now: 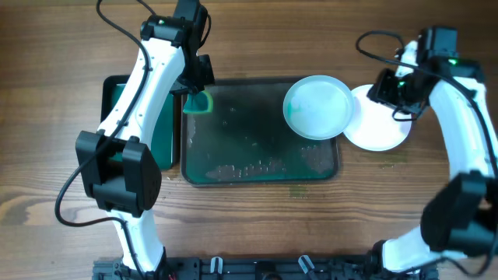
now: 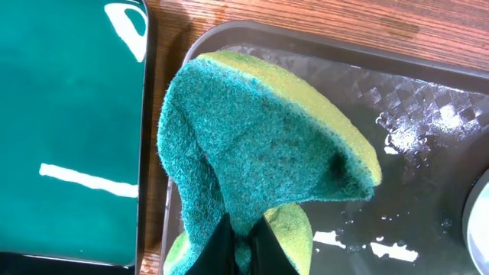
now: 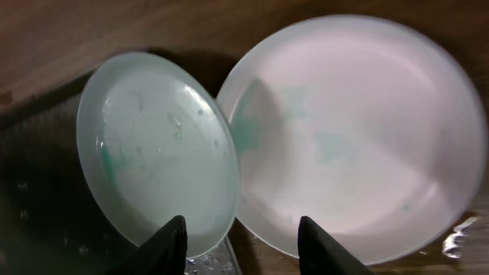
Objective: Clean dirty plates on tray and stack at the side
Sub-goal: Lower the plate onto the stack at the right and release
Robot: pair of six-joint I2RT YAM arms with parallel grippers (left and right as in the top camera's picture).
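The dark tray lies mid-table, wet, with patches of water along its front. A pale blue plate with a teal smear on its left sits in the tray's far right corner; it also shows in the right wrist view. A white plate lies on the table just right of the tray, its left edge under the blue plate's rim; it also shows in the right wrist view. My left gripper is shut on a green-yellow sponge over the tray's far left corner. My right gripper is open above the two plates' edges.
A narrow bright green tray lies left of the dark tray, largely under my left arm; it also shows in the left wrist view. Cables hang at both far corners. Bare wood table surrounds the trays.
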